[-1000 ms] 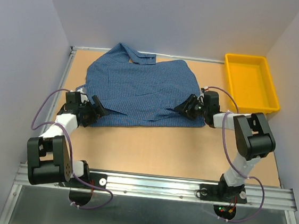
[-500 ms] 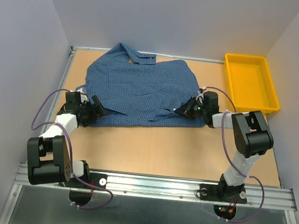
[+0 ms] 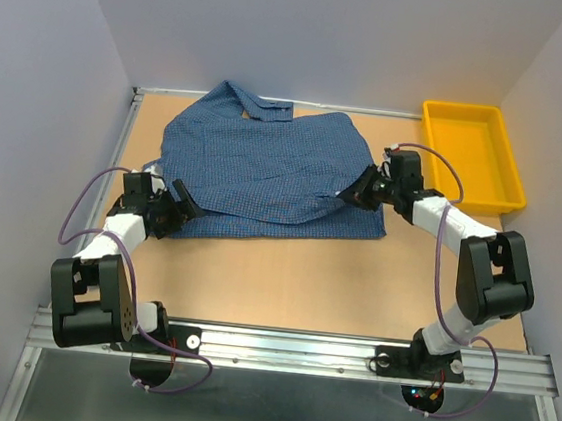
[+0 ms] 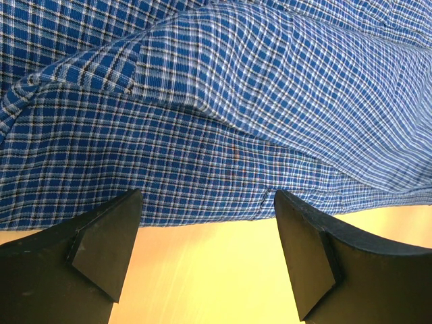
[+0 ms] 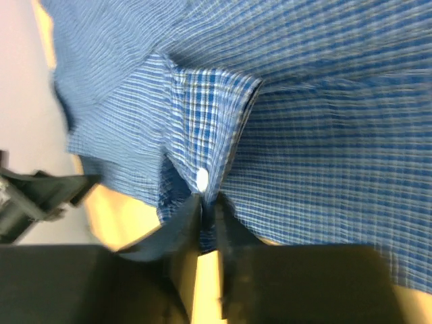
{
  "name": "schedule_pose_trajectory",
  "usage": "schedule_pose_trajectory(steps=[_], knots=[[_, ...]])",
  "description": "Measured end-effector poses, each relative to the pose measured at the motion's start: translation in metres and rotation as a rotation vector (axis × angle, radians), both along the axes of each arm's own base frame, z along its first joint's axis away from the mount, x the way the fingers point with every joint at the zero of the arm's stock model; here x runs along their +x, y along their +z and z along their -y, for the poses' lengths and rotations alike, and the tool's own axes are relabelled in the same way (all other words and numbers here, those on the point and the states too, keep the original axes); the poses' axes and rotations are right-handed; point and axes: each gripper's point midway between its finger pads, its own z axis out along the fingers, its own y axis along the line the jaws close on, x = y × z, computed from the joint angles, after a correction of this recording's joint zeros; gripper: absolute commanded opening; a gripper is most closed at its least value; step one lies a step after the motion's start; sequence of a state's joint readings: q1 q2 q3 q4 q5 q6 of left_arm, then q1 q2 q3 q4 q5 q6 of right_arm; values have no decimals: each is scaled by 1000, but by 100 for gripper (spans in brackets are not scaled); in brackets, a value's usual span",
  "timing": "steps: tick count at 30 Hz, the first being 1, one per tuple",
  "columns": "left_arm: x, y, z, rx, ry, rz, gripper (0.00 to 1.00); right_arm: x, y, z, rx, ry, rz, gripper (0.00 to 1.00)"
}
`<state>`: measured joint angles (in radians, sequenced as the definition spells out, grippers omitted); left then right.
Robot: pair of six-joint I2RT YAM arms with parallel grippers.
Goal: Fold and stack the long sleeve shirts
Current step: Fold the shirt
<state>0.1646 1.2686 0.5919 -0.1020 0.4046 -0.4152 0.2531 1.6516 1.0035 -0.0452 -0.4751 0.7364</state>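
Observation:
One blue checked long sleeve shirt (image 3: 265, 174) lies spread on the wooden table, a folded sleeve at the far edge. My left gripper (image 3: 179, 203) is open and empty at the shirt's near left hem; in the left wrist view (image 4: 206, 250) the hem (image 4: 202, 202) lies just beyond the two fingers. My right gripper (image 3: 355, 191) is shut on a sleeve cuff at the shirt's right side and holds it lifted; in the right wrist view (image 5: 208, 206) the cuff (image 5: 209, 121) with a white button (image 5: 202, 179) is pinched between the fingers.
A yellow bin (image 3: 471, 155) stands at the far right corner of the table (image 3: 284, 281). Walls close in the left, back and right sides. A metal rail (image 3: 287, 347) with the arm bases runs along the near edge.
My right gripper has moved up and toward the far right, drawing the cuff with it. The left arm has not moved.

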Motion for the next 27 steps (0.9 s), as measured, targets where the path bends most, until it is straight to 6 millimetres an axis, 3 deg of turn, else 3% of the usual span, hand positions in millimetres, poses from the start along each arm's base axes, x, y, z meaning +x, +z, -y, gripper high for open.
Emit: schedule_pose_trajectory(steps=[1, 5, 10, 15, 18, 22, 25, 27], knots=[[0, 0, 0, 0, 0, 0, 91, -1, 1, 3, -21, -18, -7, 39], [0, 0, 0, 0, 0, 0, 91, -7, -14, 23, -133, -79, -49, 56], [0, 0, 0, 0, 0, 0, 91, -13, -30, 43, -247, -118, -82, 58], [0, 0, 0, -1, -1, 1, 91, -17, -26, 47, -292, -75, -47, 58], [0, 3, 1, -1, -2, 11, 91, -21, -23, 39, -280, -14, -23, 58], [4, 27, 3, -1, 0, 84, 91, -29, -16, 13, -237, 71, 11, 58], [16, 59, 12, -12, -12, 166, 91, -28, -2, -13, -172, 120, 71, 58], [31, 86, 29, -22, -46, 233, 91, -22, 10, -30, -117, 141, 128, 58]])
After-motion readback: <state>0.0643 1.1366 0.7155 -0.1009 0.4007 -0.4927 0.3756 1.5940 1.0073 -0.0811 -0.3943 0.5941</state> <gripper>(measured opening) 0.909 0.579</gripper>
